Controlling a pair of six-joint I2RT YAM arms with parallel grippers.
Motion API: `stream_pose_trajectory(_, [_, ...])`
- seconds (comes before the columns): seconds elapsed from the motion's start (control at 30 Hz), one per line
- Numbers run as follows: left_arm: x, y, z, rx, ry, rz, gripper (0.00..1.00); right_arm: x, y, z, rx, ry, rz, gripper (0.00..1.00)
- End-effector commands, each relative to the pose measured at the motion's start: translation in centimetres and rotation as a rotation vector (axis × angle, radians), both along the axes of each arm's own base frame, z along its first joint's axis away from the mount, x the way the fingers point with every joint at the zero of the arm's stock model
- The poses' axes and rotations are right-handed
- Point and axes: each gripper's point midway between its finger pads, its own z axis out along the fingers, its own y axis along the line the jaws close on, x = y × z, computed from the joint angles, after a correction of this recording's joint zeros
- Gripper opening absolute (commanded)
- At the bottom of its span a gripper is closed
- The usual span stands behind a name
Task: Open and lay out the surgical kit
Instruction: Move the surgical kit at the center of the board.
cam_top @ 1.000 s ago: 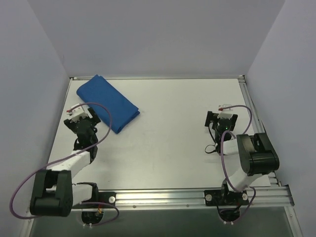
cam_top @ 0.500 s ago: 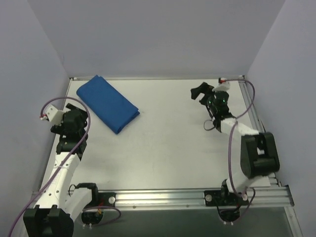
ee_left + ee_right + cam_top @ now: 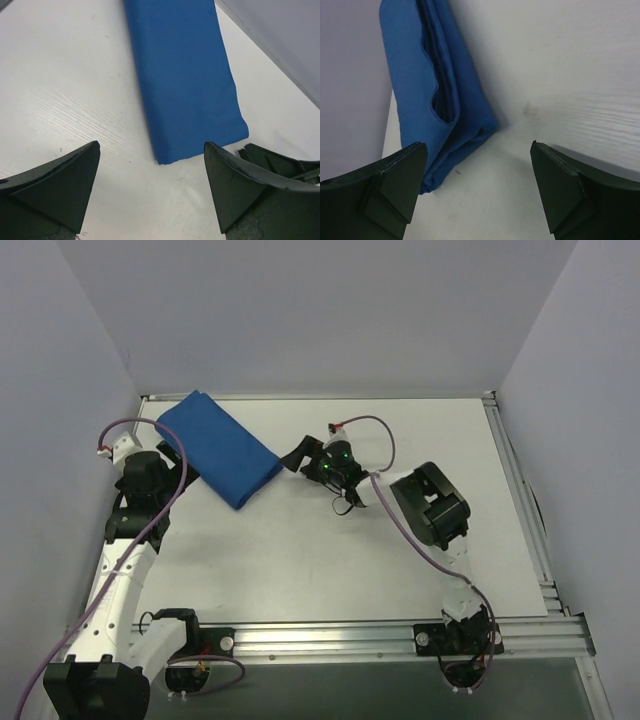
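The surgical kit is a folded royal-blue cloth wrap (image 3: pixel 216 445) lying closed and diagonal at the table's back left. No metal tray or instruments show. My left gripper (image 3: pixel 176 466) is open and empty, just left of the wrap's near end. In the left wrist view the wrap (image 3: pixel 184 75) lies ahead of the open left gripper (image 3: pixel 152 192). My right gripper (image 3: pixel 296 458) is open and empty, just right of the wrap's near right corner, apart from it. In the right wrist view the wrap's layered folded end (image 3: pixel 437 95) sits ahead-left of the open right gripper (image 3: pixel 477 192).
Grey walls enclose the white table on the left, back and right; the left wall (image 3: pixel 60 440) is close to my left arm. An aluminium rail (image 3: pixel 400 635) runs along the front edge. The right gripper's fingers show in the left wrist view (image 3: pixel 280 160).
My right arm has swung from the back right across to the wrap's near right corner. My left gripper has turned and moved in towards the wrap. The wrap has not moved.
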Motion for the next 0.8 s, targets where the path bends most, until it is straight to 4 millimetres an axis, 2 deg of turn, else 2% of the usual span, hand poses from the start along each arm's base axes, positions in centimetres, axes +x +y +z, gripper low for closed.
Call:
stream_pose_trajectory(0.0, [-0.1, -1.8, 2.1, -0.004, -0.013, -0.132, 0.94, 0.6, 3.5, 3.6, 0.138, -0.072, -0.002, 0.87])
stream_pose_trajectory(0.07, [-0.5, -2.1, 2.4, -0.003, -0.013, -0.148, 0.94, 0.8, 4.9, 3.0, 0.130, -0.058, 0.006, 0.86])
stream_pose_trajectory(0.1, [-0.6, -2.1, 2.4, -0.003, -0.015, -0.151, 0.94, 0.4, 5.6, 1.8, 0.120, -0.036, 0.019, 0.85])
stream_pose_trajectory(0.17, [-0.8, -2.3, 2.3, -0.012, -0.020, -0.164, 0.94, 0.3, 6.7, 2.2, 0.138, -0.041, 0.031, 0.83])
stream_pose_trajectory(0.33, [-0.9, -2.7, 2.1, -0.024, -0.023, -0.182, 0.94, -0.2, 7.9, 0.9, 0.139, -0.013, 0.025, 0.79])
stream_pose_trajectory(0.47, [-0.9, -3.0, 2.3, -0.024, -0.022, -0.195, 0.94, 0.0, 9.1, 1.4, 0.145, -0.030, 0.039, 0.73])
stream_pose_trajectory(0.5, [-0.9, -3.0, 2.5, -0.023, -0.027, -0.198, 0.94, -0.1, 9.3, 0.6, 0.134, -0.013, 0.041, 0.69])
stream_pose_trajectory(0.6, [-1.1, -2.9, 2.5, -0.016, -0.023, -0.201, 0.94, -0.1, 9.6, 0.7, 0.164, -0.004, 0.048, 0.57])
stream_pose_trajectory(0.67, [-1.2, -3.0, 2.5, -0.013, -0.022, -0.204, 0.94, -0.4, 9.7, 1.0, 0.167, -0.008, 0.047, 0.55])
stream_pose_trajectory(0.77, [-1.2, -3.0, 2.1, -0.017, -0.012, -0.208, 0.94, -0.6, 9.6, 1.1, 0.146, -0.014, 0.047, 0.41])
